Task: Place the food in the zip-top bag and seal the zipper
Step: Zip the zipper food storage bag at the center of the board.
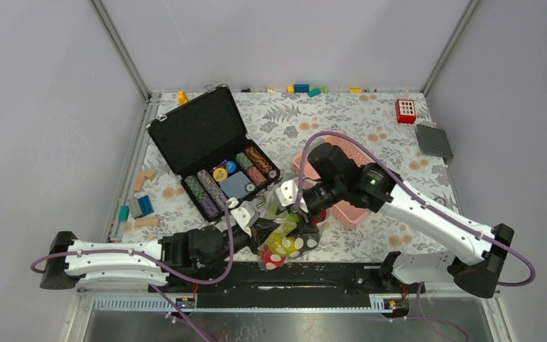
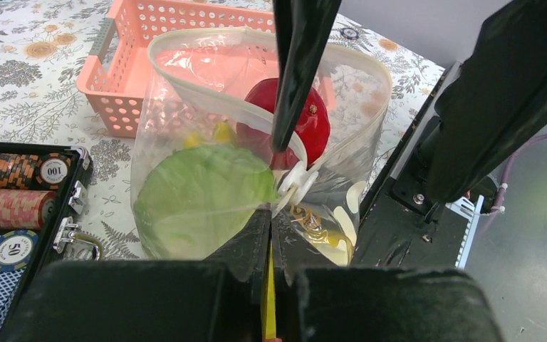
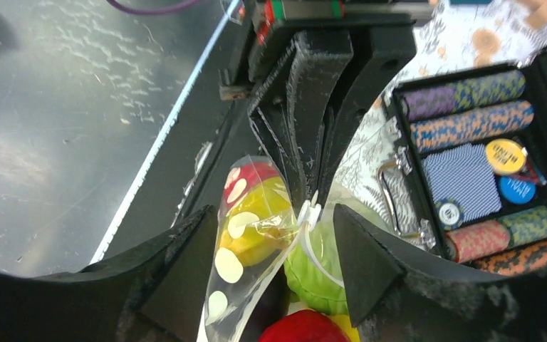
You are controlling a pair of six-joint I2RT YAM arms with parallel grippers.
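Clear zip-top bag (image 2: 356, 107) is holding the food (image 2: 199, 196), gaping unsealed; left gripper (image 2: 271, 222) is clamping the zipper (image 2: 185, 84), right gripper (image 3: 274, 228) is standing open

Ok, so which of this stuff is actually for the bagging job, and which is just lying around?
For the job: zip-top bag, its zipper, cabbage and red apple inside, left gripper pinching the bag, right gripper open around it.
Lying about: poker chip case, pink basket, red toy, grey plate, blocks.
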